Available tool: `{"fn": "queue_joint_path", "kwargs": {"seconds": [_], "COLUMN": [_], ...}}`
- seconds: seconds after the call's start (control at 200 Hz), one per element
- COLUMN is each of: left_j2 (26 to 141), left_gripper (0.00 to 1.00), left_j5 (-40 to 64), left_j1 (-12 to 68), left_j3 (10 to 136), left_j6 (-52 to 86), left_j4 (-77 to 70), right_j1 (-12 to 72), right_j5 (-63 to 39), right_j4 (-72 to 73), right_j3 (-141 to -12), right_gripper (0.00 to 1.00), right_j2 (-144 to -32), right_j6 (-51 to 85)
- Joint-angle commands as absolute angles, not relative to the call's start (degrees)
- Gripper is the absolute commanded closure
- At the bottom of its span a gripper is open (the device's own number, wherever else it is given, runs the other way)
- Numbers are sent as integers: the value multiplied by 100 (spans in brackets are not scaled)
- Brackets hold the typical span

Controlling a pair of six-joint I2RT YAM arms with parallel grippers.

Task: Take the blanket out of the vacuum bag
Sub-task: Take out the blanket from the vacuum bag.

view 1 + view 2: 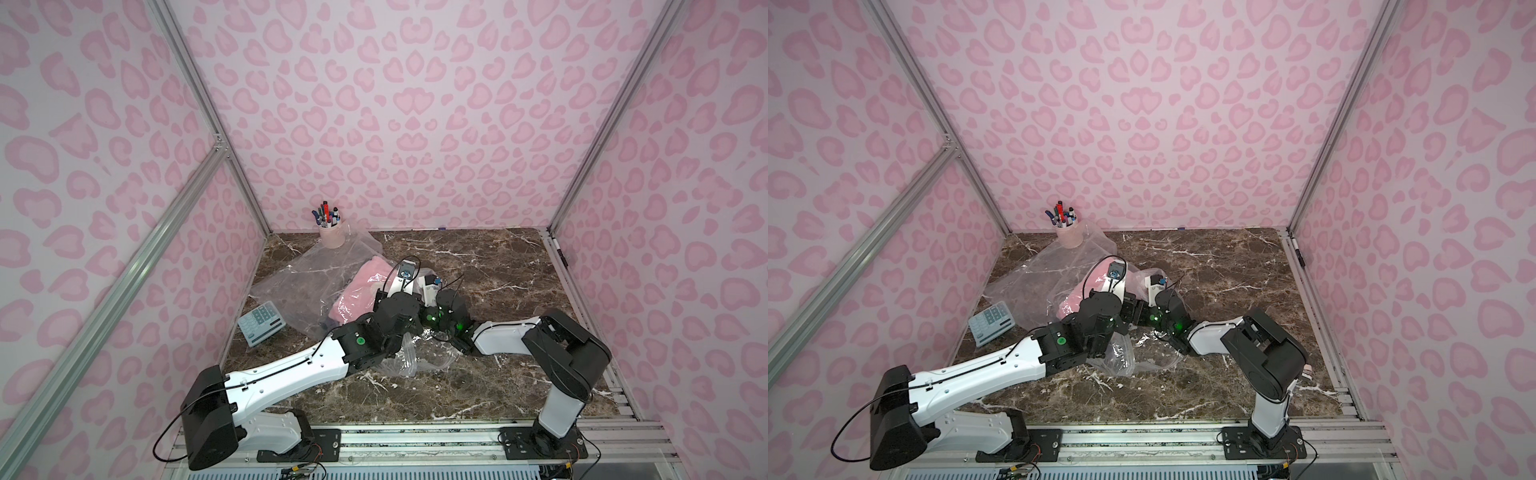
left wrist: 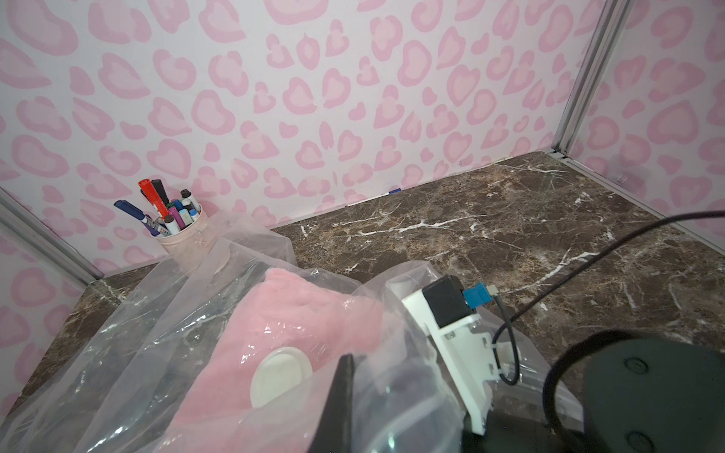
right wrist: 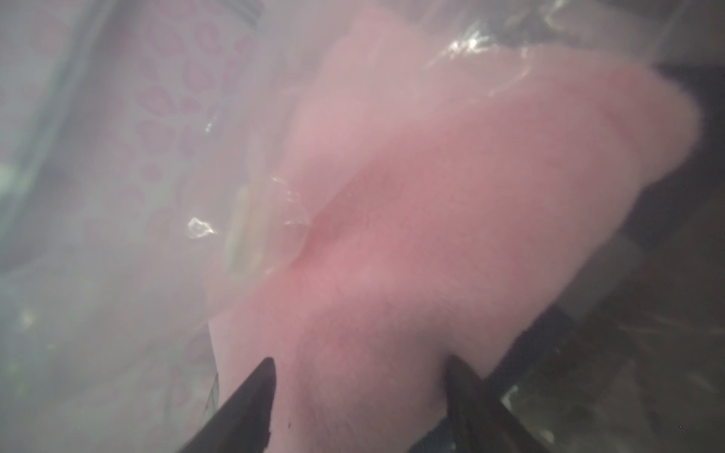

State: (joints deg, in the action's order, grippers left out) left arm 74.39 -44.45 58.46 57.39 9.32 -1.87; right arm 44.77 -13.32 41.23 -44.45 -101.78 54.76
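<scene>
1. Reading the surface as a clock face, with twelve at the back wall and six at the arm bases, the vacuum bag sprawled from the centre out toward ten and eleven o'clock. It was clear and crinkled in both top views. More of its film was bunched just six-o'clock of the centre, under the two wrists.
2. The blanket, a pink fleece, lay inside the bag a little to the nine-o'clock side of the centre, with film glinting over it.
3. In the left wrist view a round white valve disc sat on the bag's face, lying over the blanket.
4. The left gripper was just beside that disc. Its jaws were clenched, grasping a fold of the bag's film. Only one dark finger showed.
5. The right gripper was reached in under the film. Its jaws stood wide, around a thick fold of the blanket but not yet gripping it, and fleece filled the gap and touched both fingers.
6. Film also draped over the right arm's wrist camera.
7. A pen cup full of markers stood upright at eleven o'clock, with the bag's far corner lapping against its foot.
8. A calculator lay at the nine o'clock edge, just beside the bag.
</scene>
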Motion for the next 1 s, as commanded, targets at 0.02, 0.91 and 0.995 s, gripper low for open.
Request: {"fn": "queue_joint_path", "kwargs": {"seconds": [0.02,0.91,0.995], "left_j2": [7492,7594,7602], "left_gripper": [96,96,96], "left_j5": [-4479,-4160,-4150], "left_j1": [5845,5845,5845], "left_j3": [5722,5704,5717], "left_j6": [1068,1184,1202], "left_j4": [-494,-360,-335], "right_j1": [4491,4456,4432], "right_j5": [-994,-1787,-1939], "right_j4": [3222,5044,5586], "right_j3": [-4544,-4591,-4534], "right_gripper": [29,28,28], "right_j2": [-10134,-10781,-10993], "right_j6": [5427,5617,5765]}}
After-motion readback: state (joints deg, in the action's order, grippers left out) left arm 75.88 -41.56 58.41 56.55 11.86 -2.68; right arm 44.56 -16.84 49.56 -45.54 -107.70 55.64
